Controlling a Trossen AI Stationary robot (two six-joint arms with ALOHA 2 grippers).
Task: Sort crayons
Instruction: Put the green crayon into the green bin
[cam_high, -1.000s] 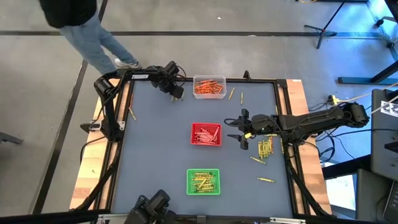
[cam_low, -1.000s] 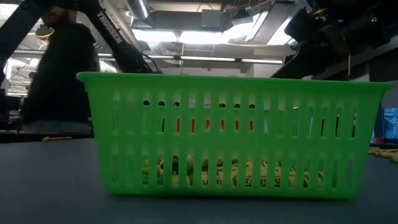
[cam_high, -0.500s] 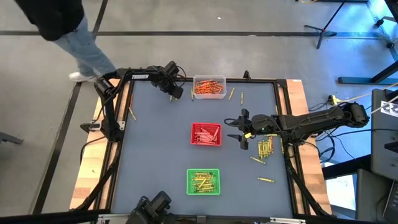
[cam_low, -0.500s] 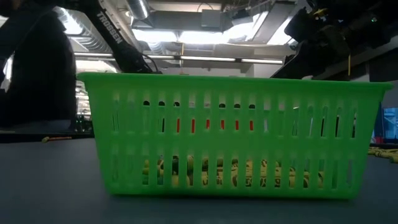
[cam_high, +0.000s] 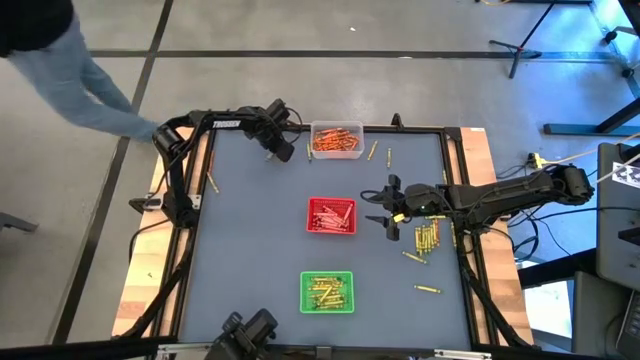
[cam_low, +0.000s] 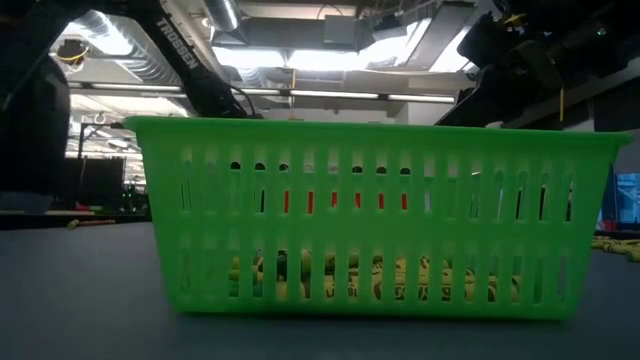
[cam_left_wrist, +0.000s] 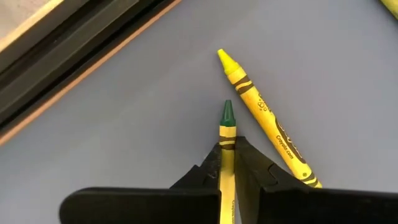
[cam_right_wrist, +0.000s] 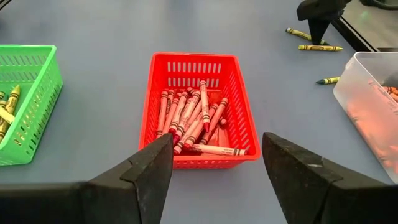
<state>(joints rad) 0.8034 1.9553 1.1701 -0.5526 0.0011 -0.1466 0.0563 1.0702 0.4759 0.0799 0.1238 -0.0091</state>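
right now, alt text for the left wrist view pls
The left gripper is shut on a green-tipped crayon pointing away over the blue-grey table. A yellow crayon lies loose beside it.

A red slotted tray (cam_right_wrist: 194, 112) holds red crayons (cam_right_wrist: 193, 121); a green tray (cam_right_wrist: 25, 99) holds yellow ones. A green-tipped yellow crayon (cam_left_wrist: 227, 134) and a yellow crayon (cam_left_wrist: 264, 121) with black bands lie on a grey-blue table (cam_left_wrist: 124, 124).

Both arms are dark, jointed links with black cables trailing along them; the left arm (cam_high: 215, 124) bears pale lettering on its upper link; the right arm (cam_high: 500, 195) shows small yellow markings near its wrist; each ends in two matte black, wedge-shaped fingers (cam_right_wrist: 143, 171).
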